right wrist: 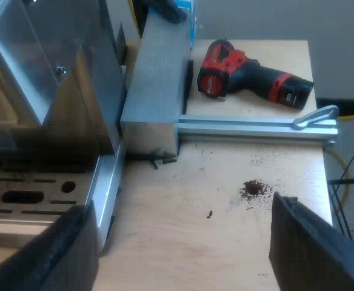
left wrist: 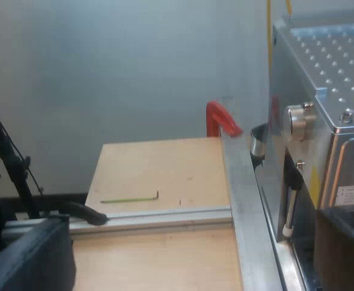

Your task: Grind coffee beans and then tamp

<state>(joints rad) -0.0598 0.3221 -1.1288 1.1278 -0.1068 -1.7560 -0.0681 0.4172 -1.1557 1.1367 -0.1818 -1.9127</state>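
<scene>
**Left gripper** (left wrist: 183,267): the fingers (left wrist: 25,260) are found spread wide apart, so it is released and nothing is grasped. It is positioned over a wooden table (left wrist: 159,170), just beside the espresso machine (left wrist: 328,66), whose perforated top plate is seen from slightly above. A round metal knob (left wrist: 301,119) is noted on the machine's near side.

An aluminium rail (left wrist: 165,215) is laid across the table, and a black clamp handle (left wrist: 83,212) rests against it. A thin green hex key (left wrist: 131,198) lies flat on the wood just beyond the rail. At the table's far edge a red curved piece (left wrist: 222,118) stands close to a round metal part (left wrist: 259,142) beside the machine, toward its back. Whether it is the end of the holder's handle cannot be told.

**Right gripper** (right wrist: 186,254): the fingers (right wrist: 65,248) are likewise wide apart and released. It is positioned above the table, close to the machine's slotted drip tray (right wrist: 25,197).

A small heap of coffee grounds (right wrist: 253,189) lies on the bare wood near this gripper, with a few loose specks scattered around it. A metal block (right wrist: 156,79) stands against the machine. A second rail (right wrist: 256,127) runs out from the block and carries a lever (right wrist: 315,116) at its far end. Beyond that rail a red and black cordless drill (right wrist: 250,76) lies on its side, well apart from the grounds.
</scene>
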